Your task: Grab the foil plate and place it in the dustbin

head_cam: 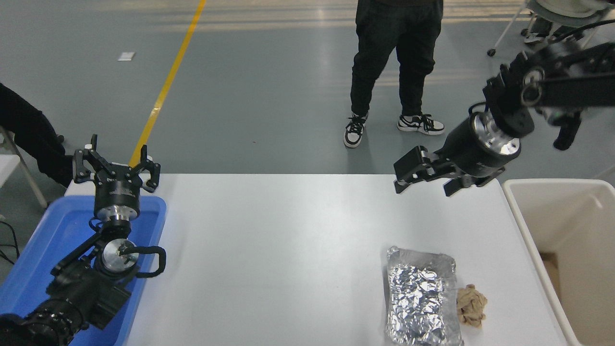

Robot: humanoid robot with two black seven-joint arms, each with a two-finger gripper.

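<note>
The foil plate [422,295] is a shiny crinkled silver tray lying flat on the white table [269,250] near its front right. The dustbin [571,240] is a cream bin standing off the table's right edge. My right gripper [423,180] is open and empty, raised high over the table's far right edge, well beyond and above the foil plate. My left gripper [116,166] is open and parked at the lower left, over the blue tray.
A small crumpled brown paper ball [472,305] lies just right of the foil plate. A blue tray [43,250] sits at the table's left. A person [394,72] stands beyond the far edge. Another person's dark trouser leg shows at the left.
</note>
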